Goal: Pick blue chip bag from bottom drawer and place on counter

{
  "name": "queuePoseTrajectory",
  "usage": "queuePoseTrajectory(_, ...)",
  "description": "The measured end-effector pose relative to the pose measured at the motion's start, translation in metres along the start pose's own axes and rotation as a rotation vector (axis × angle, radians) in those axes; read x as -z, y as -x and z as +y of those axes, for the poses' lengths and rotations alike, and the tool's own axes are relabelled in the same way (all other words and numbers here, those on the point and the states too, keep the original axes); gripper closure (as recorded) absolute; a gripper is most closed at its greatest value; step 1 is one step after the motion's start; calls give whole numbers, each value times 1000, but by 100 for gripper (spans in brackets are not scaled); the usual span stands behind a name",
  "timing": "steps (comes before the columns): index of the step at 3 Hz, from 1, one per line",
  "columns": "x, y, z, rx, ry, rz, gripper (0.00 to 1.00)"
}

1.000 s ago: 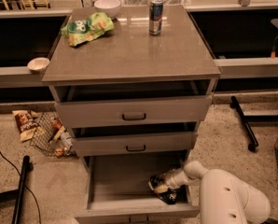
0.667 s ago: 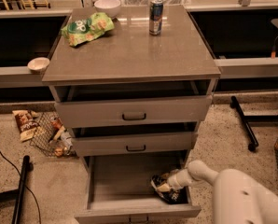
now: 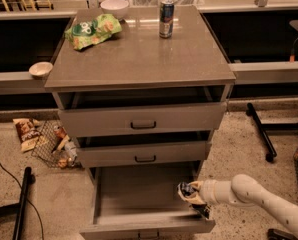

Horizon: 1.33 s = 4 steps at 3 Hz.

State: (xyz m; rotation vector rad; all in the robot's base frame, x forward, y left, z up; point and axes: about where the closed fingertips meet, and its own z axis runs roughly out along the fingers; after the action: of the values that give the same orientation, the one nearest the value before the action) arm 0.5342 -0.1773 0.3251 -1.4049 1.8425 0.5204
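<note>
Blue chip bag sat crumpled in the gripper, whose fingers were closed on it, the bag's foil bunched at the tip. The gripper reached in from the right, over the front right corner of the bottom drawer, which stood pulled open below and to its left. The two shallower drawers were above the gripper, slightly open. The counter lay well above it, bearing a green bag, a can and a white bowl. A wire basket lay on the floor far to its left.
</note>
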Motion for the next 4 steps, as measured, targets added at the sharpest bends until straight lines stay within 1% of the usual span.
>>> queuePoseTrajectory(1,-2,0,0,0,3,-1,100)
queuePoseTrajectory(2,21,27,4,73,-15,-13,100)
queuePoseTrajectory(3,67,75,9,225,-78,18,100)
queuePoseTrajectory(4,104,127,25,379,-127,95,100)
